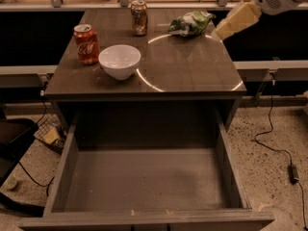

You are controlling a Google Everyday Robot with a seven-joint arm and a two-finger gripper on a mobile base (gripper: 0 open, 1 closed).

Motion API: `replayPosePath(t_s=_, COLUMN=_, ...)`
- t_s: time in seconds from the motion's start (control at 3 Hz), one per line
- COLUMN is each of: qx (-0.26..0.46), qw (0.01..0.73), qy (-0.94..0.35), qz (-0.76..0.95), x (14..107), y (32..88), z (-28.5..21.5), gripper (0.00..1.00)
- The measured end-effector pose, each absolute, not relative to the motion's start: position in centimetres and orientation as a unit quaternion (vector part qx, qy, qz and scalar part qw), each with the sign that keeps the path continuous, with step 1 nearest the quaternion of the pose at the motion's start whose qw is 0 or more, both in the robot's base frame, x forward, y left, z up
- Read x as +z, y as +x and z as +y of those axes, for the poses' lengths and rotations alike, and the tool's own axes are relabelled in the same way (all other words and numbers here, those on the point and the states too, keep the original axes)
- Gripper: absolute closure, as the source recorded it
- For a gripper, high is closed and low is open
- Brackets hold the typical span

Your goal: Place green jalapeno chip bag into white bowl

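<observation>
Chip bag (190, 23) green, white patches — bowl (119, 60) plain white; soda can (86, 43) red; hand (226, 28) cream, upper right near bag.
</observation>
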State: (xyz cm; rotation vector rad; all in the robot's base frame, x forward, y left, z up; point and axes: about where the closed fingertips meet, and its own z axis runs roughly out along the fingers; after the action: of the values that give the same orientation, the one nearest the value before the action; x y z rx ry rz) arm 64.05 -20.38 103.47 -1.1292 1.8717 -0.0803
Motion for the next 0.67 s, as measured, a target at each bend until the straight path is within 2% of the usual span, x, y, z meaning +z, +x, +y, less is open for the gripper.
replayPosePath(t_s=0.67, qx=-0.060, qw=0.528, qy=-0.346, qz=0.773, x=103.5, y=71.0, z=-18.5, gripper=0.00)
